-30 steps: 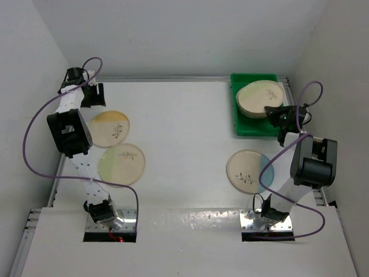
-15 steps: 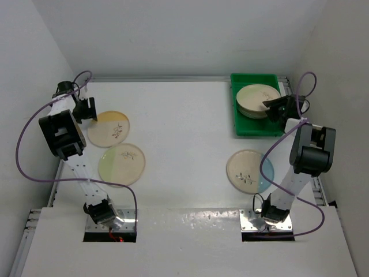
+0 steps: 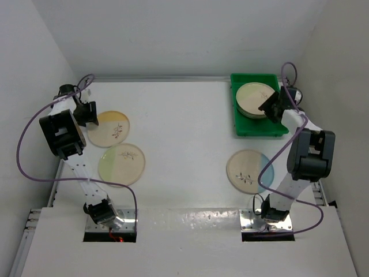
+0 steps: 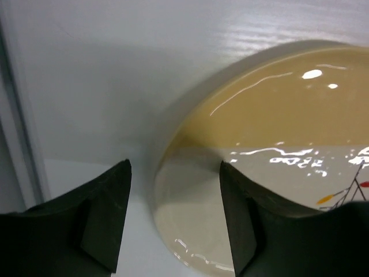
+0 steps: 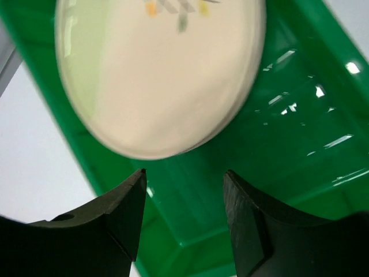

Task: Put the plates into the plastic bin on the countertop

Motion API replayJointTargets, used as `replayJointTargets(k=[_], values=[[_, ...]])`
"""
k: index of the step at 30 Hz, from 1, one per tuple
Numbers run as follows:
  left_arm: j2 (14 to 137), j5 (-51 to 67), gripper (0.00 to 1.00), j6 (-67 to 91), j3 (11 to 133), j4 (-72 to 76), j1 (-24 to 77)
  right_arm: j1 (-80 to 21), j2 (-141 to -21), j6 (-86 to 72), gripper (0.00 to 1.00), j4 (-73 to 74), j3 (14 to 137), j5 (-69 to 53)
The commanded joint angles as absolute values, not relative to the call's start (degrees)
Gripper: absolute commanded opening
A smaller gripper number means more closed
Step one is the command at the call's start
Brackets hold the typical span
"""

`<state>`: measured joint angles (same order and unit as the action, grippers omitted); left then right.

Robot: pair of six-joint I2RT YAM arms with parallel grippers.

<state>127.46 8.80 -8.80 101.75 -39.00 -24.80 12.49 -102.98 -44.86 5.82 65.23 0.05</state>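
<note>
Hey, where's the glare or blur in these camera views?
Left wrist: bright glints on the yellow plate, its near rim in shadow. Right wrist: the stacked plate is blurred, its sprig smeared; highlights streak the plastic bin. Top view: sharp, with sheen on the near ledge.

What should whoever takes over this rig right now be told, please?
Left gripper: open at the rim of the yellow plate, no grip.
Right gripper: open, empty, over the stack in the bin.
Done: a stack of plates lies in the bin; the count is unclear.
Left: three plates on the countertop: the yellow plate, the green plate and the blue plate.
</note>
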Motion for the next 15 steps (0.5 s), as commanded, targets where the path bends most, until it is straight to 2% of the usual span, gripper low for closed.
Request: replayJointTargets(k=[1,3,4,6,7,9,10,15], values=[[130.2,10.7,0.64,-10.6,101.9,-42.5,-25.0,9.1,-97.7,-36.7,0.55,6.2,67.4,2.5],[132.1,10.7,0.58,-10.6,102.0,-43.8,-25.0,7.2,-96.2,-35.1,0.55,5.6,67.6,2.4],[132.6,10.7,0.45,-11.6,102.0,-43.8,-25.0,6.7,-96.0,-33.9,0.55,5.4,68.0,2.0],[134.0,11.4,0.33,-12.8,102.0,-45.3,-24.5,4.3,-94.9,-33.0,0.55,4.8,68.4,1.9],[134.0,13.3,0.2,-14.3,102.0,-45.9,-23.8,3.7,-94.7,-31.4,0.55,4.7,68.6,1.8],[134.6,16.1,0.04,-15.8,102.0,-47.0,-22.3,0.4,-94.7,-28.8,0.56,4.3,69.8,0.2],[134.6,18.7,0.0,-16.5,102.0,-47.0,-21.7,-1.3,-95.0,-28.0,0.56,4.4,70.1,-1.0],[130.3,25.1,0.0,-17.1,104.0,-45.2,-14.5,-9.5,-102.5,-22.0,0.58,7.5,75.8,-16.2]])
